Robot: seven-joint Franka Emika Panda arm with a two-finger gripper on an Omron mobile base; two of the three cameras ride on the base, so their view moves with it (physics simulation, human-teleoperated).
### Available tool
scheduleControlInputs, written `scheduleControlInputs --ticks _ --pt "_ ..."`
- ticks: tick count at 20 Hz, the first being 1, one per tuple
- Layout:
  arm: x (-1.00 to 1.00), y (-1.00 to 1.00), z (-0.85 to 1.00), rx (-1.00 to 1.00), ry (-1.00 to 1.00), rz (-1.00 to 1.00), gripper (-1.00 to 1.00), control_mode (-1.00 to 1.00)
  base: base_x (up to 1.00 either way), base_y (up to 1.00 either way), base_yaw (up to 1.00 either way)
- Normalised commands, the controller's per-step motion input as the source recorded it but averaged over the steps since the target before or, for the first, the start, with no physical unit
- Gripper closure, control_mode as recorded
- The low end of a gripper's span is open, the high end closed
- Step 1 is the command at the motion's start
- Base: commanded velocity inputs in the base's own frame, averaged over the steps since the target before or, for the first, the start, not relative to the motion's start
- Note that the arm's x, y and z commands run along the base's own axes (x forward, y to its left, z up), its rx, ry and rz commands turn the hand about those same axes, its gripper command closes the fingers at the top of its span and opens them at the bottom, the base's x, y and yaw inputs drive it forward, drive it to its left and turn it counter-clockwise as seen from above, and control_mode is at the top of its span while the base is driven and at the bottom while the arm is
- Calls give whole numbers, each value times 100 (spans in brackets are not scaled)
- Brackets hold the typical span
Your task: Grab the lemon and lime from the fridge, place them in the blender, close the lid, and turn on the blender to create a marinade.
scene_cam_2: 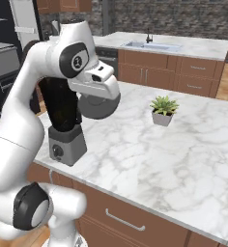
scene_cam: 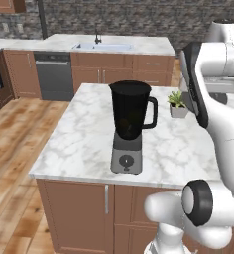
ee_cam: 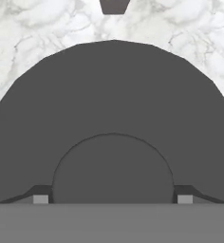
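1. Claw: gripping the lid, finger tips either side of its raised centre.
2. Lid: held clear of the blender, which stands on the marble worktop.
3. Step, judged: lower the lid onto the jar, release, then reach for the front dial.

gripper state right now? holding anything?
Gripper: closed, fingers on either side of the lid's raised centre; lid gripped. Lid is off the blender.
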Motion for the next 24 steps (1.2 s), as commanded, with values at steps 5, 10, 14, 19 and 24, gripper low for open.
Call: scheduleControlInputs --ticks 5,10,14,19,24 --pt "24 32 0 10 -11 -4 100 -100 0 0 0" --pt "22 52 8 3 -13 -1 100 -100 0 0 0" --pt "13 62 10 0 -14 0 100 -100 0 0 0" --pt "8 54 32 2 -5 0 100 -100 0 0 0" --pt "0 35 38 12 0 -3 100 -100 0 0 0"
